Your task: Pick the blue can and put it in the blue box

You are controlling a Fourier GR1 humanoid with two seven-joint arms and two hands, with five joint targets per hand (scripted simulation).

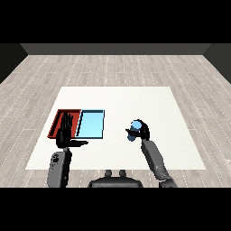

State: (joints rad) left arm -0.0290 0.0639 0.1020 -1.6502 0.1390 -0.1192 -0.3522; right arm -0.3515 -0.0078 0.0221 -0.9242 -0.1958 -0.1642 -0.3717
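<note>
**Two trays to the left, one can held at the right**

Two trays are seen side by side on the white tabletop (135, 97), left of centre: the red tray (58, 118) on the outside and the light blue tray (91, 124) just to its right, their long sides touching or nearly so. Much of the red tray is hidden behind the left hand (64, 134), which is held over the tray's near part with its fingers straight and spread and the thumb stuck out to the right; nothing is held in it. Whether that hand touches the tray cannot be told.

The blue can (133, 130) is found right of centre, well apart from the blue tray and on the near half of the tabletop. It is wrapped by the curled fingers of the right hand (142, 129), so only its left part and light top are shown; the rest is covered by the black fingers. Whether the can is resting on the tabletop or is raised above it cannot be made out. Both grey forearms are cut off at the lower edge.
</note>
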